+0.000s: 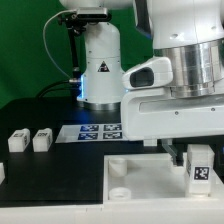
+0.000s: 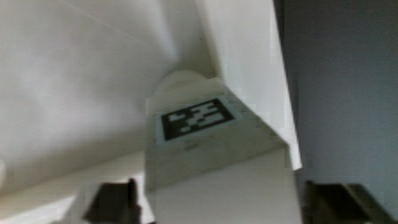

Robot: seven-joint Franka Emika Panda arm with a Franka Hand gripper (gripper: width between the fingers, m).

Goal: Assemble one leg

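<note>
My gripper is closing on a leg, a small white block with a black-and-white tag, which is upright over the near right corner of the large white plate. In the wrist view the leg stands between my two dark fingers, its tag facing the camera, with the white plate beyond it. Whether the leg touches the plate I cannot tell. Two more legs lie on the black table at the exterior view's left.
The marker board lies behind the plate, in front of the robot base. Part of another white piece shows at the exterior view's left edge. The plate has a round socket at its corner.
</note>
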